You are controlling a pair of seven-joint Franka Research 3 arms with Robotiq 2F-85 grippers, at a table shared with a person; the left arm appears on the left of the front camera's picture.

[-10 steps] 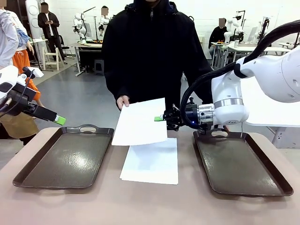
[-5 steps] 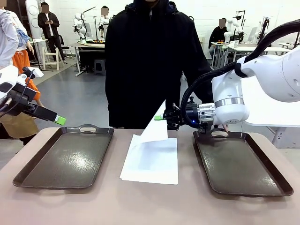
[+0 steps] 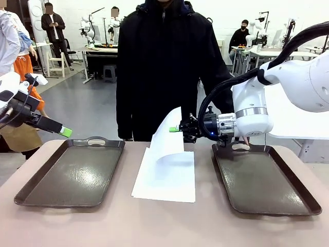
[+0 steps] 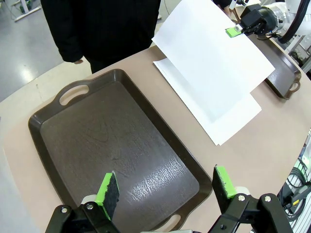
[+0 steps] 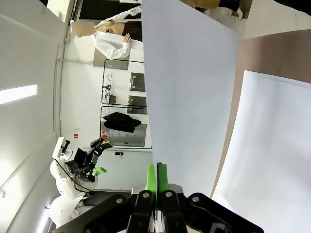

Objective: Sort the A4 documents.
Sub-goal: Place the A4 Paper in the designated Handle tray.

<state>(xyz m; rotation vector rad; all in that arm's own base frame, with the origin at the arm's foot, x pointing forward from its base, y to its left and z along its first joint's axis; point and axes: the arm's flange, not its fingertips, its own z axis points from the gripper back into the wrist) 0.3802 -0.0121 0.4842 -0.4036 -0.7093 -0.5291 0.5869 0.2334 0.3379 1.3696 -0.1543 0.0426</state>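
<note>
Beige tabletop [image 3: 164, 226]: A4 documents [image 3: 167, 182] lie flat, left tray [image 3: 72, 175] at 9 o'clock, right tray [image 3: 262, 180] at 3. At the stack's 12 o'clock the right end effector [image 3: 175, 129] grips one raised sheet [image 3: 167, 136] by its edge. Over left tray the left end effector [image 4: 166, 183] hangs released.

White A4 documents [image 3: 167, 180], dark brown trays [image 3: 72, 172] [image 3: 262, 177], pale tan table [image 3: 164, 226].
The lifted sheet [image 3: 168, 135] and the sheets lying flat are plain blank white; in the right wrist view the lifted one looks faintly grey-blue in shade. Both trays are a deep brown with a mottled, slightly glossy surface. The right gripper [image 3: 175, 129] and left gripper [image 4: 166, 183] are black with bright green pads. The right arm [image 3: 288, 82] is white with a silver band and black cabling. The person's coat [image 3: 164, 67] is black, and the floor [image 3: 87, 108] beyond is grey.
</note>
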